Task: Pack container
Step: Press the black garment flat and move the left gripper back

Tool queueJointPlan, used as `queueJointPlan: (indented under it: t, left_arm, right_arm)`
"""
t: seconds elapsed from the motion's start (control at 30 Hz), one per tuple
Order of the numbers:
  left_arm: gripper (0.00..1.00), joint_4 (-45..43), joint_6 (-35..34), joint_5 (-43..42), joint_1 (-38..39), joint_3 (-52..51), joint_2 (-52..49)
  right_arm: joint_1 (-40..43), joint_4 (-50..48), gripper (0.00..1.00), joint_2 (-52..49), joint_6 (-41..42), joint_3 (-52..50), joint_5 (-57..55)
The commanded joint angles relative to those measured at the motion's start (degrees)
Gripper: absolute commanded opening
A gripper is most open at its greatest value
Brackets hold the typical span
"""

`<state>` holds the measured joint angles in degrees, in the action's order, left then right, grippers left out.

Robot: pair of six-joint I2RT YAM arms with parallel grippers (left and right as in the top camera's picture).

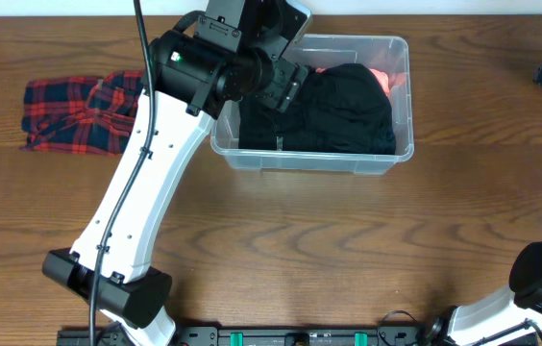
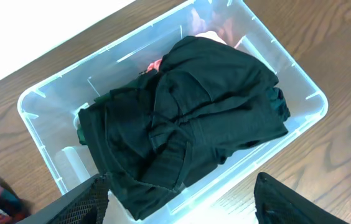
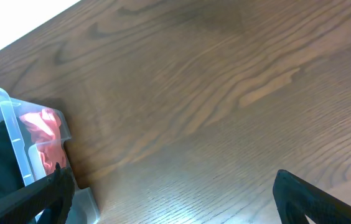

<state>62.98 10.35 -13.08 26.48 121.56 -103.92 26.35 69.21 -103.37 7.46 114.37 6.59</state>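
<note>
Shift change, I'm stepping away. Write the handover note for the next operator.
Left gripper: open above the bin, holding nothing.
Right gripper: open over the table, off to the side of the bin, holding nothing.
Bin: on the table, with a black garment lying on top of a red item.
Done: those two are packed.
Left: the plaid shirt lies on the table beside the bin, probably next to go in.
</note>
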Motion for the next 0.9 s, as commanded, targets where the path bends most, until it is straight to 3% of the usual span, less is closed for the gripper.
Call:
queueJointPlan:
  t: [0.0, 0.13, 0.43, 0.87]
  left_arm:
    - [0.68, 0.2, -1.2, 0.8, 0.1, 1.5, -2.2]
    - [0.45, 1.0, -1.2, 0.9, 0.3, 1.4, -5.7]
    - [0.24, 1.4, -3.2, 10.3, 2.3, 1.3, -17.5]
    - [0.22, 0.4, -12.7, 12.9, 2.8, 1.3, -33.6]
  right_arm:
    - [0.3, 0.0, 0.99, 0.0, 0.8, 0.2, -0.2]
    - [0.3, 0.0, 0.99, 0.0, 0.8, 0.2, -0.2]
    - [0.3, 0.0, 0.99, 0.0, 0.8, 0.2, -0.2]
    - [0.3, 0.0, 0.99, 0.0, 0.8, 0.2, -0.2]
